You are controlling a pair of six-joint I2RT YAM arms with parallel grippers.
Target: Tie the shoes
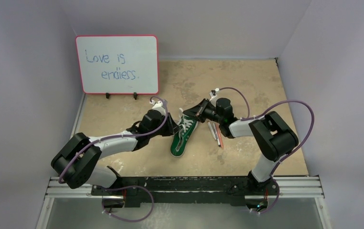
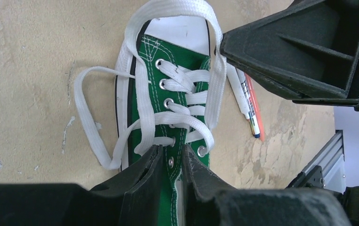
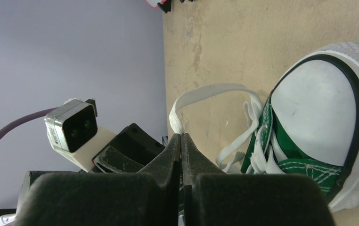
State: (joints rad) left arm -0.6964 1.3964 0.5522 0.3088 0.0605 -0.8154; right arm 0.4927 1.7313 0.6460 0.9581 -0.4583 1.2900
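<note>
The green sneaker [image 1: 182,136] lay on the table [image 1: 247,81] between the two claws, its heel end under the left claw [image 2: 170,169] and its white toe cap pointing away from that claw, toward the right one. The left claw's fingers [image 2: 142,176] stood close together on either side of the eyelet strip, with green canvas and one metal eyelet showing in the narrow gap. Whether they actually pinched the canvas could not be told.

The right claw [image 3: 181,137] was closed tight on a white lace, and a loop of it rose from the fingertips and curved back to the toe cap just beside them. The laces [image 2: 85,117] were untied: one long loop trailed on the table to one side of the left claw, and another arched over the toe toward the right claw.

Three thin pens [image 2: 248,103] lay beyond the sneaker from the left claw, below the right claw's body. A whiteboard [image 1: 117,64] stood well apart from both claws, against the far wall.
</note>
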